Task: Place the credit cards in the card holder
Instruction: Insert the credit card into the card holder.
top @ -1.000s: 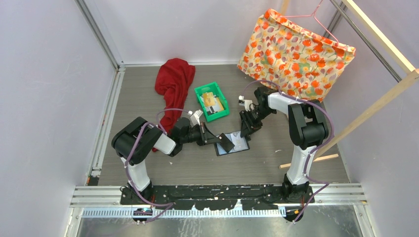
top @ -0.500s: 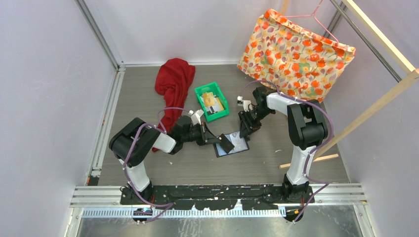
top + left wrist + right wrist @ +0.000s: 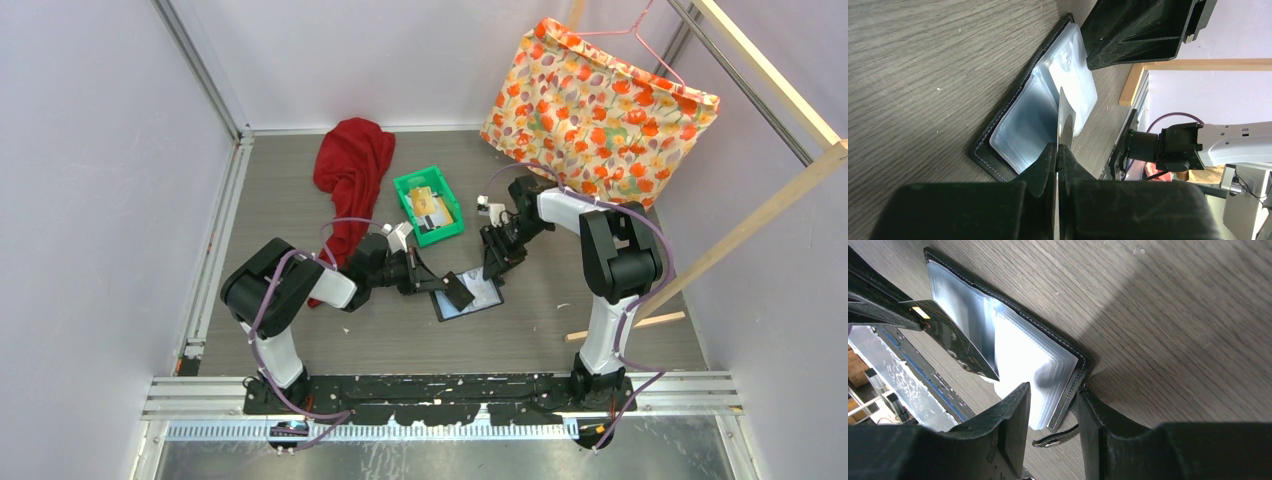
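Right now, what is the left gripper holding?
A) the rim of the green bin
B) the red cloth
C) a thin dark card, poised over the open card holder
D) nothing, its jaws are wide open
C: the left gripper is shut on a thin dark card, which the left wrist view shows edge-on above the clear pockets of the open card holder.

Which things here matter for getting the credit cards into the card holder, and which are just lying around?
In the job: card holder, dark card in the left gripper, credit cards in the green bin, right gripper on the holder's edge.
Lying about: red cloth, floral fabric, wooden stick.
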